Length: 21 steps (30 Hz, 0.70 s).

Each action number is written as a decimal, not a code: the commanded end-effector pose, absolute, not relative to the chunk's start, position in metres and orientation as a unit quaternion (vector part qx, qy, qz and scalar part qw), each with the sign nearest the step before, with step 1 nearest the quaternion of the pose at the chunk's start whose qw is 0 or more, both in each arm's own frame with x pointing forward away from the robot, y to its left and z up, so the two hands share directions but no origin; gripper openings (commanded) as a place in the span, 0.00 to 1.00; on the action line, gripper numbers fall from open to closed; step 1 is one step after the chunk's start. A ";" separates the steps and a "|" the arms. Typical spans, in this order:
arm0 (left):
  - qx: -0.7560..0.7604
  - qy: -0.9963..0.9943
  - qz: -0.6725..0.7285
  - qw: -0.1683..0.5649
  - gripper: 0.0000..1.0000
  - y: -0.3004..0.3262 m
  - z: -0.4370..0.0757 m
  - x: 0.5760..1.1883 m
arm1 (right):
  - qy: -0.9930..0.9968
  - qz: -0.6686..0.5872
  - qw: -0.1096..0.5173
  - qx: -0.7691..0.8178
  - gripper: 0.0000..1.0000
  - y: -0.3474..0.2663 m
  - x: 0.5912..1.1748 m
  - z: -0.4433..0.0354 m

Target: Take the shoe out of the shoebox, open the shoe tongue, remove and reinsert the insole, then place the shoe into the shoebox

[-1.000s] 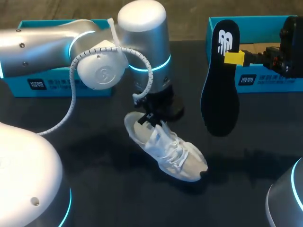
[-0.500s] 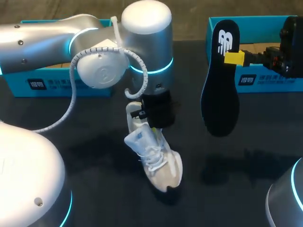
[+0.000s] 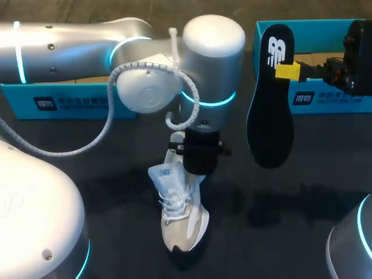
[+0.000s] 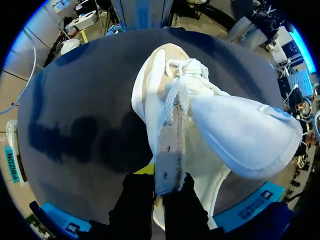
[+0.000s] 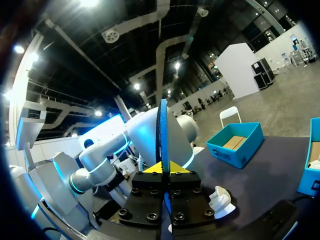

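A white shoe [image 3: 179, 209] hangs toe-down over the dark table [image 3: 116, 221], its toe toward the near edge. My left gripper [image 3: 196, 157] is shut on the shoe's heel. In the left wrist view the heel rim [image 4: 167, 172] is pinched at the left gripper [image 4: 165, 182], and the big tongue [image 4: 240, 135] is folded out over the laces. My right gripper [image 3: 288, 71] is shut on the black insole [image 3: 270, 99], held upright in the air beside the blue shoebox [image 3: 325, 99]. The insole [image 5: 163, 130] shows edge-on in the right gripper [image 5: 163, 170].
A second blue box part [image 3: 75, 102] lies at the back left, behind my left arm [image 3: 145, 87]. In the right wrist view, the shoe [image 5: 220, 200] and a blue box [image 5: 235, 142] show beyond the insole.
My left arm has shifted right and swung the shoe round; its toe pointed front-right before and now points at the near edge. The right arm and insole have not moved.
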State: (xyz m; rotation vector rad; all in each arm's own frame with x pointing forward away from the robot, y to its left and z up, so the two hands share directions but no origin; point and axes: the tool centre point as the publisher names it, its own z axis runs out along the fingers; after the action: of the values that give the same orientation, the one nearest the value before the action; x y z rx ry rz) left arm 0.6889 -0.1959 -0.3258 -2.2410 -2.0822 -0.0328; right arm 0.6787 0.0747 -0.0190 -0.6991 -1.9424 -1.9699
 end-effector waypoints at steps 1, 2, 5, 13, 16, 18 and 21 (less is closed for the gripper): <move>-0.727 -0.684 -0.018 0.060 0.00 -0.208 -0.337 0.688 | -0.674 -0.683 0.143 -0.244 0.00 0.076 0.678 -0.020; -0.723 -0.687 -0.014 0.063 0.00 -0.208 -0.338 0.688 | -0.674 -0.683 0.143 -0.244 0.00 0.076 0.678 -0.020; -0.717 -0.693 -0.013 0.069 0.00 -0.211 -0.340 0.688 | -0.674 -0.683 0.143 -0.244 0.00 0.076 0.678 -0.020; -0.709 -0.701 -0.020 0.077 0.00 -0.210 -0.349 0.684 | -0.674 -0.683 0.143 -0.244 0.00 0.076 0.678 -0.020; -0.709 -0.700 -0.022 0.080 0.00 -0.209 -0.351 0.682 | -0.674 -0.683 0.143 -0.244 0.00 0.076 0.678 -0.020; -0.710 -0.699 -0.022 0.082 0.00 -0.209 -0.353 0.682 | -0.674 -0.683 0.143 -0.244 0.00 0.076 0.678 -0.020; -0.710 -0.698 -0.023 0.088 0.00 -0.210 -0.356 0.681 | -0.674 -0.683 0.143 -0.244 0.00 0.076 0.678 -0.020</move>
State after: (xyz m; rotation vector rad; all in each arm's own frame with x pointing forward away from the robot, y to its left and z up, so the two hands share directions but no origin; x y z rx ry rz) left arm 0.6803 -0.2063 -0.3534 -2.1179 -2.0879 -0.0623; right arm 0.6787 0.0744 -0.0192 -0.6986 -1.9426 -1.9694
